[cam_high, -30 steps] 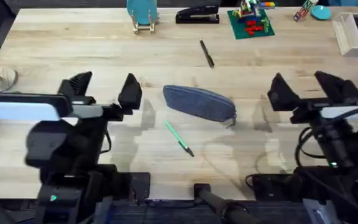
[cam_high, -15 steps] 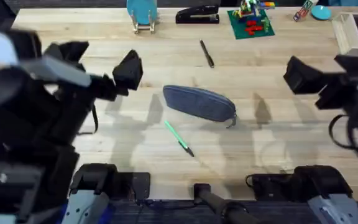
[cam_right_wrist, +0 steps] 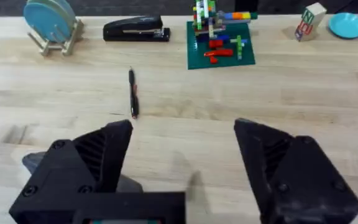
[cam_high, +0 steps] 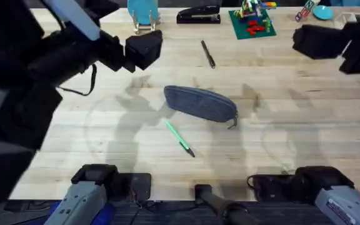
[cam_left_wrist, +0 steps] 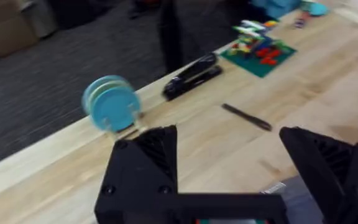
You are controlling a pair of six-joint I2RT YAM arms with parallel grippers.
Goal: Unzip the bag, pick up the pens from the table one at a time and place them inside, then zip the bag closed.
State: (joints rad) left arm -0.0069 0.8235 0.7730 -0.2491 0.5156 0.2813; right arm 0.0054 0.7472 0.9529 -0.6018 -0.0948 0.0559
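Observation:
The blue-grey bag (cam_high: 200,104) lies zipped shut in the middle of the table (cam_high: 292,125), its pull tab at its right end. A light green pen (cam_high: 180,139) lies just in front of the bag. A black pen (cam_high: 208,54) (cam_right_wrist: 132,93) (cam_left_wrist: 247,116) lies beyond it, toward the far edge. My left gripper (cam_left_wrist: 229,168) is raised above the far left of the table, open and holding nothing; one of its fingers (cam_high: 144,49) points toward the black pen. My right gripper (cam_right_wrist: 182,162) hangs open and empty over the far right, and in the overhead view its fingers (cam_high: 317,40) show dark.
Along the far edge stand a blue disc in a wooden rack (cam_high: 143,14), a black stapler (cam_high: 199,14), a green plate with toy bricks (cam_high: 252,22) and a white tray (cam_high: 355,31). The arm bases line the near edge.
Both arms have lifted and swung away from the near side toward the far side of the table, the left now large and dark. The bag and both pens have not moved.

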